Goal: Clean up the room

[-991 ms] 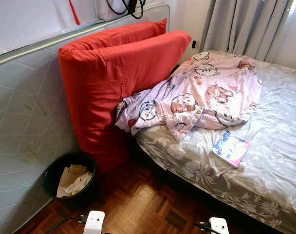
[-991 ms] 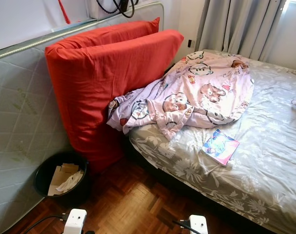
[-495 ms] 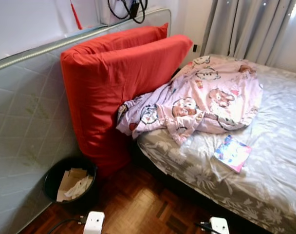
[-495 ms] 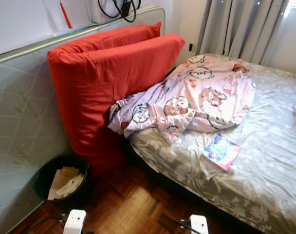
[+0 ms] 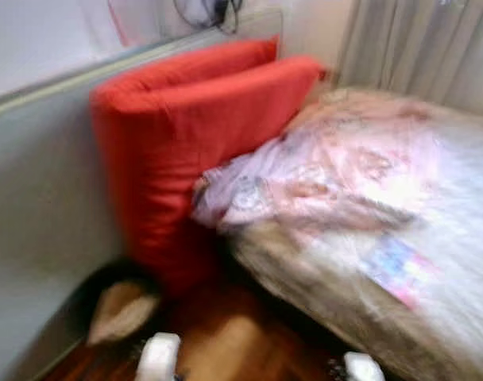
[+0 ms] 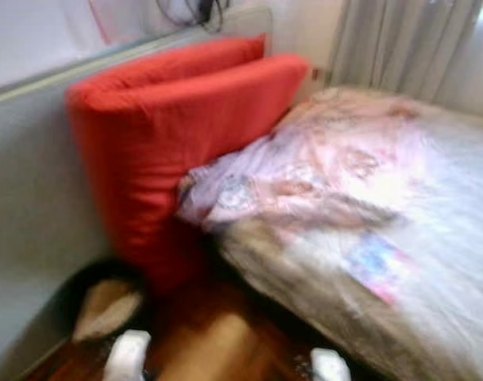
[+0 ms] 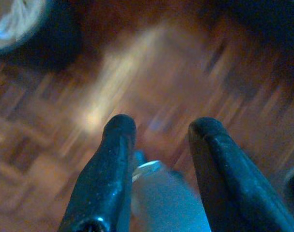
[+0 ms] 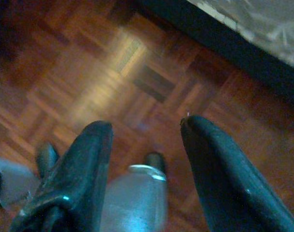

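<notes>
Basically, head views are motion-blurred, so detail is limited. Landmark: one bed (image 5: 464, 262) with a grey patterned sheet.

- 1 pink printed blanket (image 5: 337, 171), bunched on the bed at the end nearest the cushion.
- 1 small colourful book (image 5: 396, 268), flat on the bed sheet, near the bed's front edge, apart from the blanket.
- 1 red cushion (image 5: 186, 135), upright, folded double, against the bed's end; blanket edge touches it.
- 1 black bin (image 5: 118, 305) on the wood floor (image 8: 137, 82), beside the bed's corner below the cushion, light paper inside.
- 1 grey mattress (image 5: 43, 206) on edge behind cushion and bin.
- Grey curtains (image 5: 416, 44) behind the bed's far side.

Left gripper (image 7: 159, 128): fingers apart, nothing between, over bare floor, the bin near. Right gripper (image 8: 147, 128): fingers apart, empty, over floor by the bed's edge.
</notes>
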Controlling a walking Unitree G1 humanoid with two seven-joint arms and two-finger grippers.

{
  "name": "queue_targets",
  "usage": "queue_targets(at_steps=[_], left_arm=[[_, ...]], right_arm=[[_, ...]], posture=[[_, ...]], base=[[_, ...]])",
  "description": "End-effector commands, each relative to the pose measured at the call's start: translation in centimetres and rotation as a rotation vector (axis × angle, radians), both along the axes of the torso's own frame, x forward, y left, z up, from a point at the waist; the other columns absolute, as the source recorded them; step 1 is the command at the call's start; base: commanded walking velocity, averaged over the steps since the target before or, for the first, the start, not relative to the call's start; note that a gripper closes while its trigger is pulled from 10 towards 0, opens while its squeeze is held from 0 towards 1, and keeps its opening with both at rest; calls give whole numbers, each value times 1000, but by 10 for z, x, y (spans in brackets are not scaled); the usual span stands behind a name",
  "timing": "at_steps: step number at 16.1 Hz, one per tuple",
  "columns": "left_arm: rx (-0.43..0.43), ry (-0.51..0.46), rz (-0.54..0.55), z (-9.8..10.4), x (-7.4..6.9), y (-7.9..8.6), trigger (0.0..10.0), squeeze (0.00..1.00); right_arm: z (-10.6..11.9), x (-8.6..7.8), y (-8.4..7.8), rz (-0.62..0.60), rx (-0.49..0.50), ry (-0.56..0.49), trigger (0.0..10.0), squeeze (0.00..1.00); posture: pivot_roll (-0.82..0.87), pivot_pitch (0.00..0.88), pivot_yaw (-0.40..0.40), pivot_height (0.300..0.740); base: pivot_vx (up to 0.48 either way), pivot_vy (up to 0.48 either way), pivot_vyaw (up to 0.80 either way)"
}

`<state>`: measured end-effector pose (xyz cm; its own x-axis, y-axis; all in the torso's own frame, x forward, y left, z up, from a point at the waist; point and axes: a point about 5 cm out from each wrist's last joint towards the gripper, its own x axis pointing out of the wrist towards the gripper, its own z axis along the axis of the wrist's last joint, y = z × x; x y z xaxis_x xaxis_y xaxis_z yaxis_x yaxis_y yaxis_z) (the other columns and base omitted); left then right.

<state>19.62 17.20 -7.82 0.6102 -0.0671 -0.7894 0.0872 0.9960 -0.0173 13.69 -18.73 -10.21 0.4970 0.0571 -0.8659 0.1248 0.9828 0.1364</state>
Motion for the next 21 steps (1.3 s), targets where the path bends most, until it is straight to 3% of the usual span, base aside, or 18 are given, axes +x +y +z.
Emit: queue_targets(at_steps=[1, 14, 17, 21], left_arm=[[37, 72, 31, -8, -20, 18, 10000, 0], [31, 75, 34, -9, -21, 17, 10000, 0], [44, 81, 22, -9, -22, 18, 10000, 0], [34, 80, 32, -10, -24, 18, 10000, 0]], right_arm=[[6, 19, 12, 13, 24, -60, 10000, 0], [6, 20, 12, 12, 21, -62, 10000, 0], [6, 19, 12, 5, 20, -59, 10000, 0], [5, 18, 13, 26, 14, -41, 10000, 0]], posture=[[8, 0, -18, 740], [6, 0, -20, 740], [6, 0, -20, 740], [6, 0, -17, 740]], base=[[304, 0, 0], [311, 0, 0], [0, 0, 0], [0, 0, -684]])
